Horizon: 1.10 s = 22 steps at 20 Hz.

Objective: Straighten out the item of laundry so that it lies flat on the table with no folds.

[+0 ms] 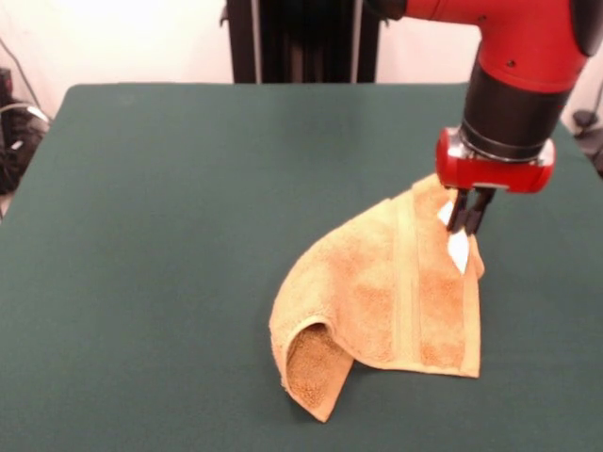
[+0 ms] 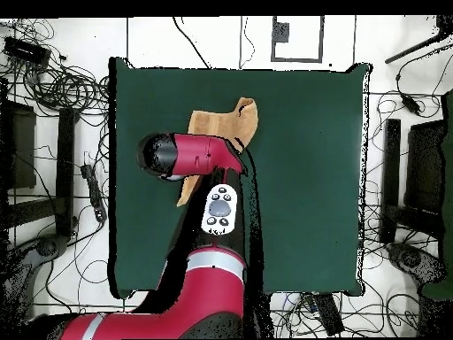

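Observation:
The orange-tan towel (image 1: 396, 292) lies crumpled on the right half of the dark green table (image 1: 188, 235). Its near-left end is folded under into a loop, and a woven band runs down it. My gripper (image 1: 468, 221) is shut on the towel's far right corner, beside the white label (image 1: 459, 250), and holds that corner slightly raised. In the overhead view the red arm (image 2: 190, 155) covers the gripper and much of the towel (image 2: 217, 124). Only the towel's ends show on the table (image 2: 310, 177).
The black pedestal (image 1: 301, 38) stands at the table's far side. The towel's front edge lies near the table's near edge. Cables (image 2: 62, 84) and dark equipment (image 2: 416, 177) surround the table on the floor.

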{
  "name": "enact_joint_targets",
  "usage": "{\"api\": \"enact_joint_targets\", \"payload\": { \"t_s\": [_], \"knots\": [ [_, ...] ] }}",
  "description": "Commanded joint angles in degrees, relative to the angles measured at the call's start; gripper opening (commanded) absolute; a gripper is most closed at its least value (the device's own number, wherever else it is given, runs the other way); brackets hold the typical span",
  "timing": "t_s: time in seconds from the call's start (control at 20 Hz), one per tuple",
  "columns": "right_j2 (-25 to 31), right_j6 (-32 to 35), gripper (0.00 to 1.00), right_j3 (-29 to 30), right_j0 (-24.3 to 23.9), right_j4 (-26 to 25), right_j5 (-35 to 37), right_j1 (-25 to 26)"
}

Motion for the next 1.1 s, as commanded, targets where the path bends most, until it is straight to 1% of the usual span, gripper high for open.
{"api": "enact_joint_targets", "payload": {
  "t_s": [0.05,0.3,0.9,1.1],
  "knots": [
    [3.33,17.44,0.0,2.13,2.97,5.11,1.95,0.77],
    [3.15,17.45,0.0,2.15,3.63,6.84,2.38,0.55],
    [4.6,18.11,0.0,3.62,4.93,11.49,0.42,0.36],
    [3.48,19.1,0.0,2.78,6.48,12.44,1.15,0.33]
  ]
}}
